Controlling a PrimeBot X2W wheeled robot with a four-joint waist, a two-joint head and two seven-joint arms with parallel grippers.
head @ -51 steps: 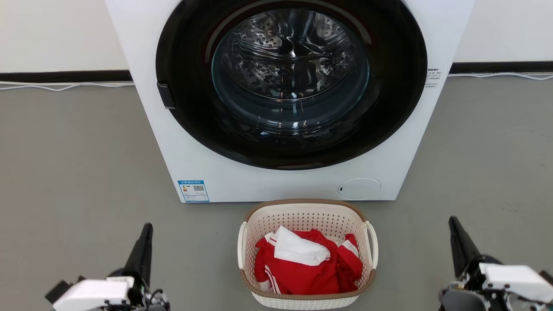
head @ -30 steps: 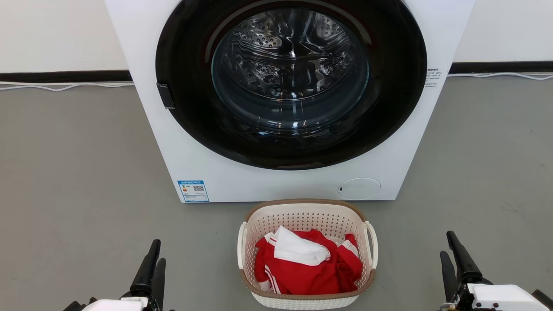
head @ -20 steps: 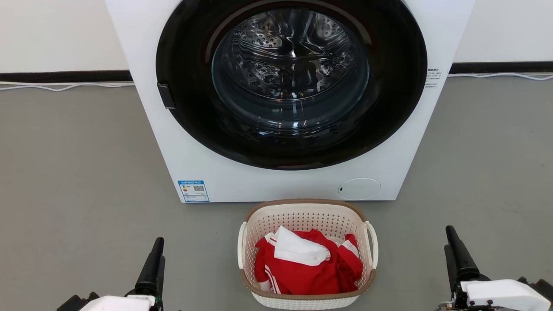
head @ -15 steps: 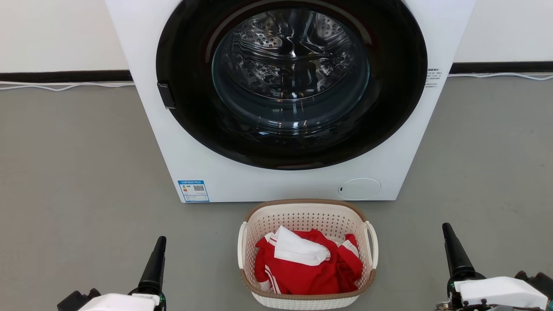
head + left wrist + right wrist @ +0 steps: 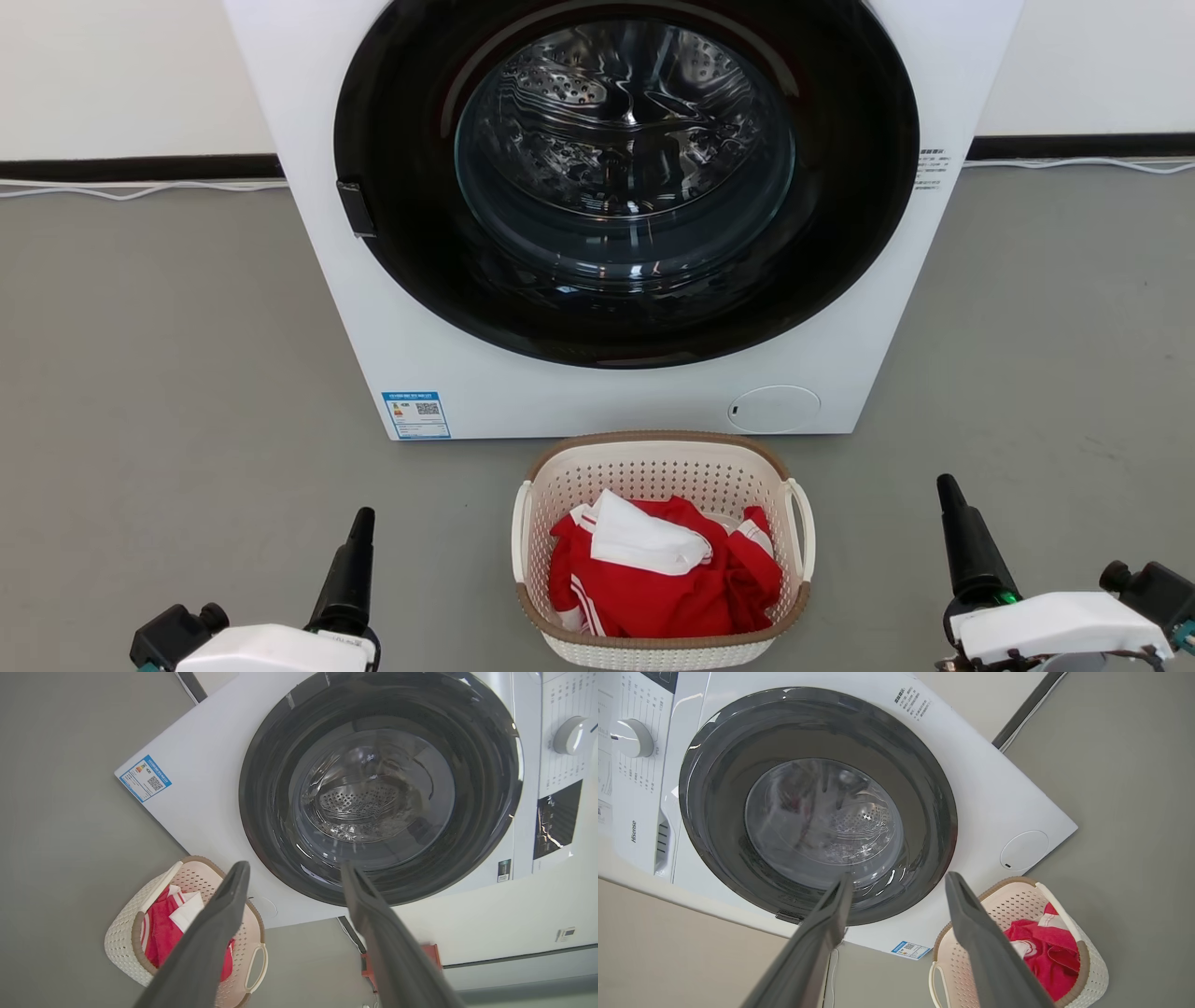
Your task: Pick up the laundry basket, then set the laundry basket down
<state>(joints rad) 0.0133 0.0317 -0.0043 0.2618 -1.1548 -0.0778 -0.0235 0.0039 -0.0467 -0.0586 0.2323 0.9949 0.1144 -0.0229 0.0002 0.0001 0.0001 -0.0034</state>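
Two floor gaps [image 5: 439,560]: left end effector [image 5: 362,521], laundry basket [image 5: 659,437], right end effector [image 5: 950,491].

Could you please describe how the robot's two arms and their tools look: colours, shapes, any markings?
The left tool and the right tool each have two long dark grey fingers, tapering to narrow tips. Behind each sits a white boxy wrist housing with a black rounded knob at its outer side. A small green spot shows beside the right finger base.
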